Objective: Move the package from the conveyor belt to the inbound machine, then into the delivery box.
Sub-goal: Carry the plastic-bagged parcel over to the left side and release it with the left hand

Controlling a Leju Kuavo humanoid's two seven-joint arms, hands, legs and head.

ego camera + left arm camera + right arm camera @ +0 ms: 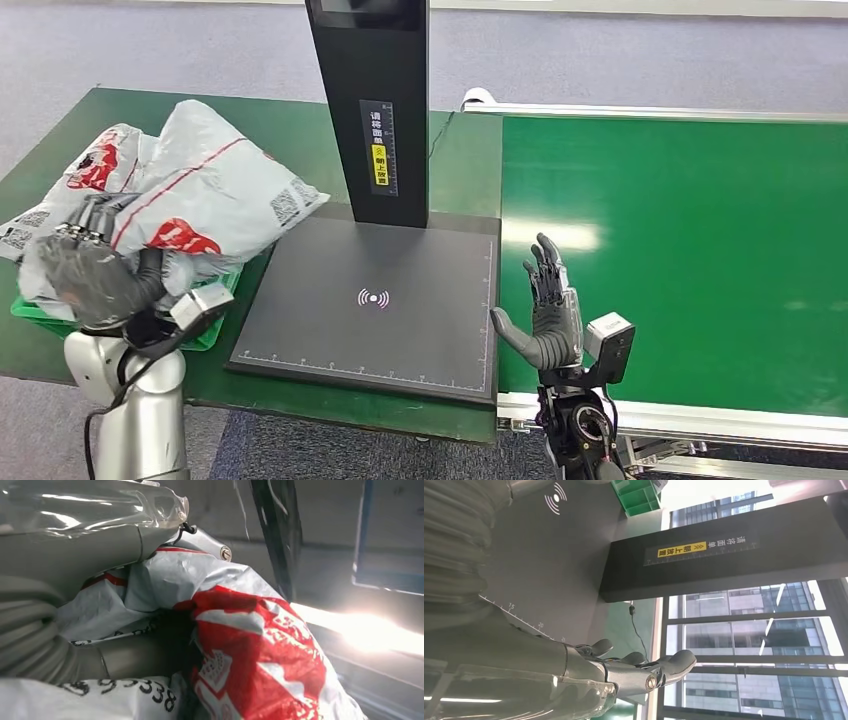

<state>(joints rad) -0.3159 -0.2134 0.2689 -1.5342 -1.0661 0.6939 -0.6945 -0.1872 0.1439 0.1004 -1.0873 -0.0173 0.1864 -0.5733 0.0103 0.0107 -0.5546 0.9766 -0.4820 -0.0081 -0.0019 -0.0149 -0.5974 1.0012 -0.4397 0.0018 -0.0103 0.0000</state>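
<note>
Head view: left hand (pixel 95 272) holds the package (pixel 215 190) over the green box (pixel 215 335) at the table (pixel 290 130) edge, likely about to drop it in. Scanner plate (pixel 370 300) and belt (pixel 690 250) bare of parcels. Right hand (pixel 545 315) upright by the plate, fingers spread, holding nothing, probably parked clear. Yellow label on the post (pixel 370 110), too small to read.

Left wrist view: fingers (pixel 145 655) pressed into grey-red plastic; print "338" legible.

Right wrist view: fingers (pixel 664 667) loosely apart, empty; ruler marks 15, 20.
</note>
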